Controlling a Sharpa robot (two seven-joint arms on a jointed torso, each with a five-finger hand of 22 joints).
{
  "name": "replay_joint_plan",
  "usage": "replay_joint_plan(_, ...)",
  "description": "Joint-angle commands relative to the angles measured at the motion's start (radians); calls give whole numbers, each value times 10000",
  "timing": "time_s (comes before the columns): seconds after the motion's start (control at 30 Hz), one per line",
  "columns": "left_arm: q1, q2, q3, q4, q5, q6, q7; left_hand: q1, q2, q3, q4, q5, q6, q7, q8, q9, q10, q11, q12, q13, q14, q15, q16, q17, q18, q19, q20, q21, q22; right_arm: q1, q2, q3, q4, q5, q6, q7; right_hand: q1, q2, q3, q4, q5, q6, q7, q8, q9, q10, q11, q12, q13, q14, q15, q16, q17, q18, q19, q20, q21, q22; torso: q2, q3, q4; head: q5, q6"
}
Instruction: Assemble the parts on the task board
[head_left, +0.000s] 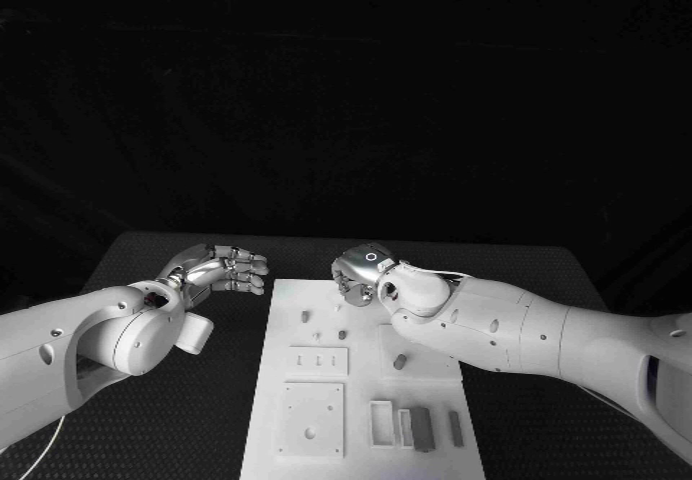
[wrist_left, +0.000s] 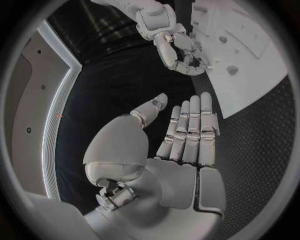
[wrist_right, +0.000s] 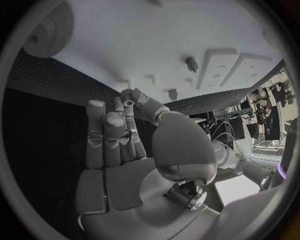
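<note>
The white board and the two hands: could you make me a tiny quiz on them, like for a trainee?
1. True or false: the left hand holds a part.
2. The right hand hovers over the task board's (a) far end, (b) near end?
3. What colour are the parts?

Key: 1 false, its fingers are straight and hold nothing; 2 (a); 3 grey.

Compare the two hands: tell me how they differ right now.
The left hand hovers over the black table beside the task board; the right hand is over the board's far end. The left hand's fingers lie straight and together; the right hand's fingers curl inward. The left holds nothing; the right holds a small part.
</note>
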Motion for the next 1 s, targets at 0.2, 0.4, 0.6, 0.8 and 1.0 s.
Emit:
replay_joint_plan(0.2, 71, 20, 10, 50, 3, 65, 51, -82, -33, -21, -14, -48, -3, 80, -54, 13, 38, 46, -65, -13, 70, 29, -75, 14, 92, 57, -8, -65, -8, -2, 95, 1, -96, -48, 178, 7, 100, 44, -2, 41, 31, 59, 31, 39, 11, 815, -222, 3, 10, -130, -139, 68, -17, 694, -28, -41, 38, 236, 11, -10, -5, 28, -38)
replay_joint_plan(0.4, 80, 18, 10, 50, 3, 65, 48, -83, -36, -22, -14, -49, -4, 82, -59, 14, 39, 47, -73, -13, 71, 29, -80, 17, 92, 58, -8, -68, -7, -4, 131, -1, -145, -11, 288, 28, 94, 46, -2, 41, 31, 55, 33, 32, 12, 812, -220, -5, 13, -135, -136, 71, -23, 694, -36, -39, 41, 234, 6, -13, -22, 46, -52)
replay_joint_plan(0.6, 87, 74, 9, -14, -18, 65, 56, -85, -37, -21, -13, -49, -6, 84, -66, 15, 40, 49, -83, -14, 72, 29, -86, 22, 92, 60, -8, -71, -6, -6, 154, -4, -192, -8, 415, 14, 90, 50, 0, 40, 31, 53, 35, 25, 14, 809, -218, -13, 16, -140, -134, 74, -29, 694, -45, -36, 44, 233, 17, -12, -21, 51, -66)
replay_joint_plan(0.8, 85, 154, 6, -88, -16, 83, 56, -90, -37, -22, -9, -49, -8, 86, -72, 16, 41, 50, -92, -14, 73, 30, -93, 26, 91, 61, -7, -74, -6, -6, 161, -8, -204, 31, 456, 36, 86, 49, -1, 40, 31, 51, 36, 20, 16, 807, -216, -19, 18, -143, -132, 76, -34, 694, -51, -34, 47, 232, 37, -30, -40, 19, -72)
replay_joint_plan(1.0, 85, 154, 6, -78, -15, 81, 52, -93, -33, -21, -7, -49, -9, 87, -77, 18, 44, 51, -100, -13, 75, 31, -98, 30, 91, 62, -7, -77, -5, -6, 229, -10, -248, 116, 509, 115, 78, 48, -1, 41, 31, 47, 38, 12, 18, 803, -213, -29, 22, -148, -129, 79, -42, 694, -61, -30, 51, 231, 26, -17, -18, 24, -115)
